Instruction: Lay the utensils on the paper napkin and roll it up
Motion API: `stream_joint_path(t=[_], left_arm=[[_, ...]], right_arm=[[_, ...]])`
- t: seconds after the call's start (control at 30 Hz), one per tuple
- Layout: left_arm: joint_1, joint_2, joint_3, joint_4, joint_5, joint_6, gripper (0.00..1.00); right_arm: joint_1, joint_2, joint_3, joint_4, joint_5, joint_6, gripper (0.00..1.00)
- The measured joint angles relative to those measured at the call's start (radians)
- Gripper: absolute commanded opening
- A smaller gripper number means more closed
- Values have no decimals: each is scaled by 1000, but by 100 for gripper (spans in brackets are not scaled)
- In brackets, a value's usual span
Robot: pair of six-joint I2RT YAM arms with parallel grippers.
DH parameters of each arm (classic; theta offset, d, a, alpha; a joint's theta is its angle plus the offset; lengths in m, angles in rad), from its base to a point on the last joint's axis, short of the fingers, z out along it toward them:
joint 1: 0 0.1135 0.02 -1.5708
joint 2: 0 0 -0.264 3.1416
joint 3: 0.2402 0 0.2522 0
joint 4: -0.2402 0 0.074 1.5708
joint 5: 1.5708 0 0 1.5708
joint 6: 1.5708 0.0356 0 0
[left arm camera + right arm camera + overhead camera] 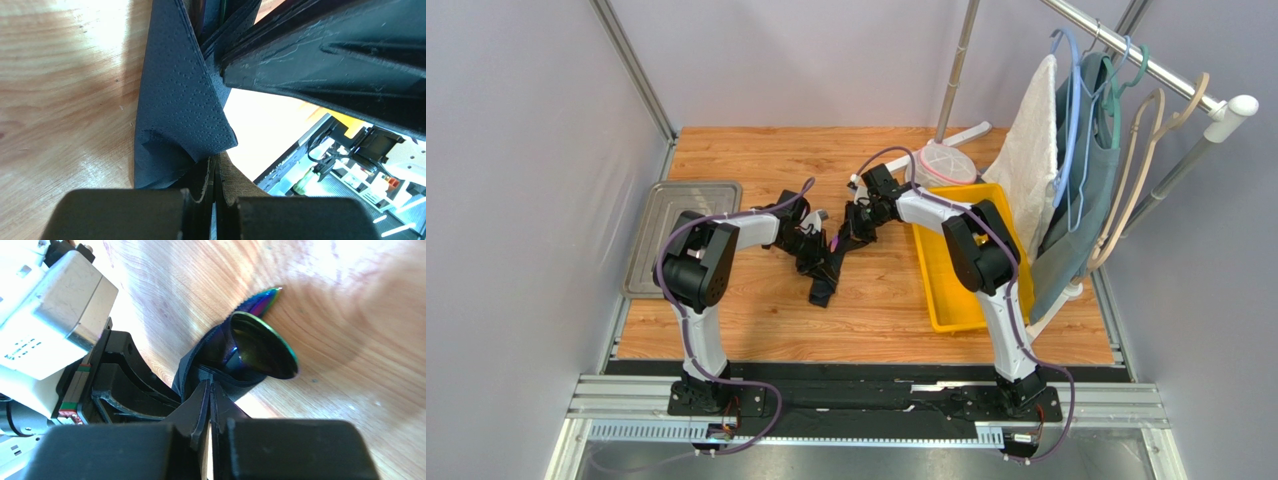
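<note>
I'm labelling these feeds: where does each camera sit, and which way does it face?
Top external: above, behind the bases, looking down at the table; left arm and right arm show.
Left wrist: looks along the shut left gripper at the paper napkin.
Right wrist: along the shut right gripper at the spoon.
Both wrist views share the napkin.

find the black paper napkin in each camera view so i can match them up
top external: paper napkin is a dark bundle at mid-table, left of the yellow bin.
left wrist: paper napkin is the dimpled dark sheet filling the centre.
right wrist: paper napkin wraps the spoon bowl, just left of centre.
shared landmark: the wooden tabletop beneath it in all three.
</note>
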Motion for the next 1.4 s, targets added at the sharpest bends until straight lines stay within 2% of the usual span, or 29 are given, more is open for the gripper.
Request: stream_joint_path(t=[0.1, 0.43, 0.77, 1.2, 1.4], left_arm=[[-2, 0, 6, -9, -2, 8, 0], [-12, -12, 6, 8, 25, 14, 0], [-44, -62, -22, 111, 85, -8, 0], [-35, 2, -63, 121, 92, 9, 0], [-12, 39, -64, 121, 161, -3, 0]], right_arm=[[9, 1, -6, 11, 5, 3, 0], [29, 6, -13, 18, 38, 5, 0], [31, 7, -17, 20, 51, 16, 0], [31, 7, -19, 0, 30, 11, 0], [22, 7, 11, -73, 28, -35, 4]])
